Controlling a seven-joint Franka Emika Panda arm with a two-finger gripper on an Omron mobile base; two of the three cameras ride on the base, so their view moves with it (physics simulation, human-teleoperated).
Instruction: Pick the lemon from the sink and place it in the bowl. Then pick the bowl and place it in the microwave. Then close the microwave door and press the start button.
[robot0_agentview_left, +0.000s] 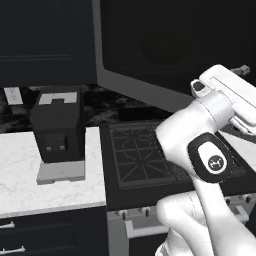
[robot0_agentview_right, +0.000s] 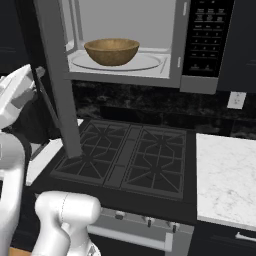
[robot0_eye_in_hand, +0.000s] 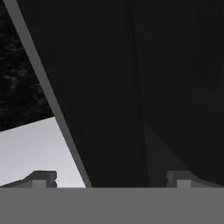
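**Bowl's in the microwave, door hanging wide open**

The wooden bowl (robot0_agentview_right: 111, 51) sits on the pale turntable plate (robot0_agentview_right: 150, 63) inside the microwave (robot0_agentview_right: 200, 45), roughly centred in the cavity. Can't tell from this angle whether the lemon is inside it, the rim hides whatever's in there.

The microwave door (robot0_agentview_right: 57, 75) is swung far out. In the right base view you see it edge-on as a tall grey strip reaching down toward the stove (robot0_agentview_right: 130, 160); in the left base view it's the big dark glass panel with a grey frame over the burners. The control panel with its rows of little buttons is on the right side of the oven.

In the hand view the claw (robot0_eye_in_hand: 111, 180) is right up against the door's dark glass, with the grey frame edge running diagonally past the left fingertip (robot0_eye_in_hand: 41, 178). The two tips stand well apart with nothing between them. Whether they actually touch the glass, I can't say.

On the left, the black coffee machine (robot0_agentview_left: 59, 125) stands on the white marble surface (robot0_agentview_left: 30, 170), well clear of the arm.
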